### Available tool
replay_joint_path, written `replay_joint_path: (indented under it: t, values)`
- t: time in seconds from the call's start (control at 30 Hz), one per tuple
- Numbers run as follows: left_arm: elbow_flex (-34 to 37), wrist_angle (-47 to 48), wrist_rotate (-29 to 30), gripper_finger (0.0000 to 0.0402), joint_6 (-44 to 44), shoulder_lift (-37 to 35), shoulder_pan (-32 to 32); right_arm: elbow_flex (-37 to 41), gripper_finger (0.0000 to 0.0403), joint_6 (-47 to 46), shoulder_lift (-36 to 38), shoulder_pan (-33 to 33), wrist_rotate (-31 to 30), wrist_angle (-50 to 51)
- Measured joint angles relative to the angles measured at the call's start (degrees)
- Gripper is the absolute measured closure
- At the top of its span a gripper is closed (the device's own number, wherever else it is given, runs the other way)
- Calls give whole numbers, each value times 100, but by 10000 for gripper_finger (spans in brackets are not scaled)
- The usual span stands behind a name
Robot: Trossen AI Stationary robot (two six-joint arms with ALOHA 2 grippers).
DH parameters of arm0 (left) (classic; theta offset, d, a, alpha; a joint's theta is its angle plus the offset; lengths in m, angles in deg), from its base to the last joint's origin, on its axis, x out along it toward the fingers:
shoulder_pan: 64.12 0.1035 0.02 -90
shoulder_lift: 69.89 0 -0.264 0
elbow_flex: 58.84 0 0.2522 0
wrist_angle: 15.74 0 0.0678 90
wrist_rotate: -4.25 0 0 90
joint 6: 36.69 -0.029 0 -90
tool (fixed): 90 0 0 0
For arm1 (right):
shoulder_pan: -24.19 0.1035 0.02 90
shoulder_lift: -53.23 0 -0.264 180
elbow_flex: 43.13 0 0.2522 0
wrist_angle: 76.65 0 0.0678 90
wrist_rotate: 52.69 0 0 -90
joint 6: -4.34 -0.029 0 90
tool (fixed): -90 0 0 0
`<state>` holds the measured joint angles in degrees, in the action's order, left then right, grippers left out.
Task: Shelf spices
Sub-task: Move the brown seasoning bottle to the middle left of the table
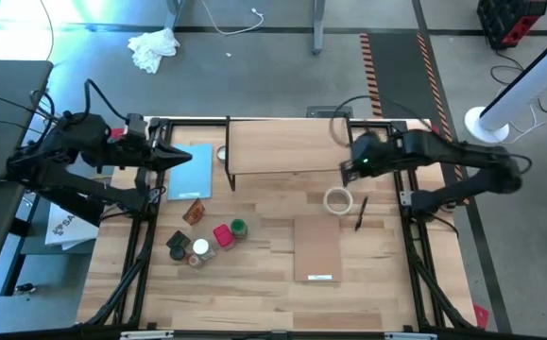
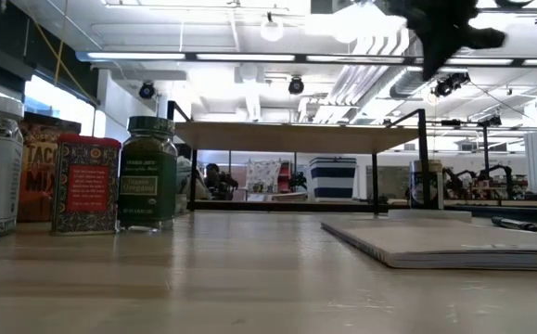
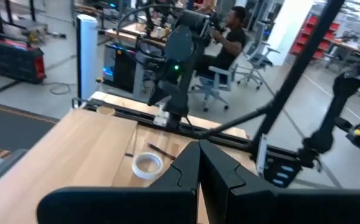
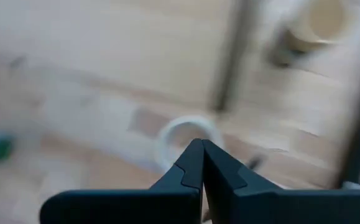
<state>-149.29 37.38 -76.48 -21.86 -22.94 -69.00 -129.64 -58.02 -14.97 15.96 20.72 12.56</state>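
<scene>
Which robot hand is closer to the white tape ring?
The right hand. It hovers just beside the white tape ring, near the shelf. The left hand is far across the table, over the blue pad.

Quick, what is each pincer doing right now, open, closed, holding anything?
Left pincer: closed, holding nothing.
Right pincer: closed, holding nothing.

The table (image 1: 254, 283) has a pale wooden plank top with a smooth, satin finish, and the shelf (image 1: 282, 146), just beside the right gripper (image 1: 341, 168), pairs a matching pale wood board with thin black metal wire frames. Both the right gripper and the left gripper (image 1: 186, 158) have matt dark plastic fingers. The spices (image 1: 207, 241), near the left gripper, show glossy glass and printed paper labels; the tape ring (image 1: 338, 201) near the right gripper looks smooth white.
</scene>
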Motion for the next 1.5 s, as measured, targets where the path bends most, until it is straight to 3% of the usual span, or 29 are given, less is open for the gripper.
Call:
replay_joint_path:
  t: [0.07, 0.23, 0.47, 0.67, 0.9, 1.03, 1.27, 1.5]
  values:
    - [0, -191, 162, 401, -3, 153, 0, 255, 402, 94, 184, -323, -115, 95]
    - [0, -919, 542, 402, -8, 796, 77, 824, 403, 1607, 199, -1235, 191, -542]
    - [4, -1325, 299, 401, 596, 1762, 629, 966, 396, 2694, -1, -2256, -381, -805]
    - [2, -2113, 93, 401, 735, 1939, 1018, 960, 319, 3909, -59, -2940, -34, -1359]
    - [2, -2263, -736, 401, 811, 1788, 1818, 955, 175, 3568, -475, -3352, -92, -1450]
    - [-2, -2264, -1243, 402, 800, 1742, 2182, 953, 120, 3573, -869, -3409, 11, -1455]
    - [-2, -2259, -2028, 401, 760, 1742, 2649, 911, 100, 3391, -1405, -3570, 6, -1551]
    - [-2, -2254, -2100, 401, 760, 1742, 2824, 941, 100, 3411, -1373, -3951, 372, -1792]
